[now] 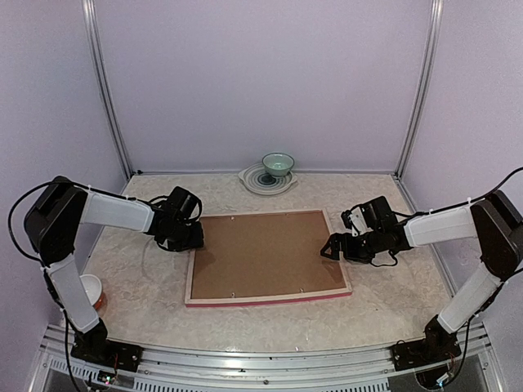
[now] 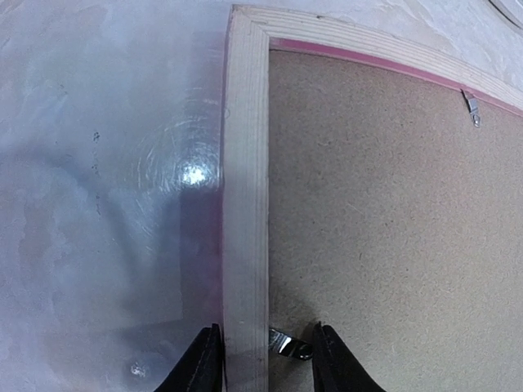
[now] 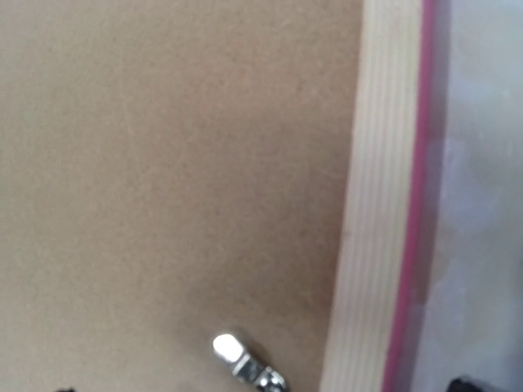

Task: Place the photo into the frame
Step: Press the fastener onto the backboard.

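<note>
my left pincer [image 2: 267, 343] stands part open astride the left rail of the frame [image 1: 270, 299] and a metal tab [image 2: 288, 345] — clamping nothing. my right pincer [image 1: 333, 247] gapes wide over the frame's right rail, empty. the frame lies back-up on the table [image 1: 392, 204], brown backing [image 1: 261, 253] inside it.
</note>
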Tool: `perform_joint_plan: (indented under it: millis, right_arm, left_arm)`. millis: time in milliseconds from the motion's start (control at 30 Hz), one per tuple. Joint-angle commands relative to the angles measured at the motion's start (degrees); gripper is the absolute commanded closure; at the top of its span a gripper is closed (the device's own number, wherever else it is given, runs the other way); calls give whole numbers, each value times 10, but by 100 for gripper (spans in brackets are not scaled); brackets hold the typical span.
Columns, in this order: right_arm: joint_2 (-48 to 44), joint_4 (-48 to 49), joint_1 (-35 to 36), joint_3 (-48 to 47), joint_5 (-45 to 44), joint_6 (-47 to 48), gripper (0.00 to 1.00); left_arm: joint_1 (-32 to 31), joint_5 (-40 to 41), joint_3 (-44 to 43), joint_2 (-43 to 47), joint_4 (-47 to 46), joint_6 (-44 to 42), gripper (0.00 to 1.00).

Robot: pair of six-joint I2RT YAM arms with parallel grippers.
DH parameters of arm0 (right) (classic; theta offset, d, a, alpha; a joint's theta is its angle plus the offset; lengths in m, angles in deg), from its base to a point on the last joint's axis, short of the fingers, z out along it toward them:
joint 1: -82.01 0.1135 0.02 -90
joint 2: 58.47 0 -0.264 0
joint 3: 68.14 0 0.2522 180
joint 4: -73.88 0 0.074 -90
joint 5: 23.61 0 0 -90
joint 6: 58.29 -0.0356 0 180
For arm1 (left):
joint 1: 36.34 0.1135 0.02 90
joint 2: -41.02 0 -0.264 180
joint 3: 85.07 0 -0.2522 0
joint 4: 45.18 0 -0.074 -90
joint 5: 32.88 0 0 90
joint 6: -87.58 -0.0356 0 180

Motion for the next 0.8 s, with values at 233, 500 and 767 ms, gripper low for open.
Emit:
perform_joint_plan:
  millis: [233, 500, 767]
  right_arm:
    - [7, -24, 5, 18, 3, -2, 1]
    - [7, -30, 5, 12, 2, 0, 1]
    - [9, -32, 5, 7, 3, -1, 1]
  left_arm:
    - [7, 21, 14, -9, 28, -3, 67]
    - [8, 21, 15, -5, 28, -3, 74]
    - [8, 18, 13, 2, 29, -3, 79]
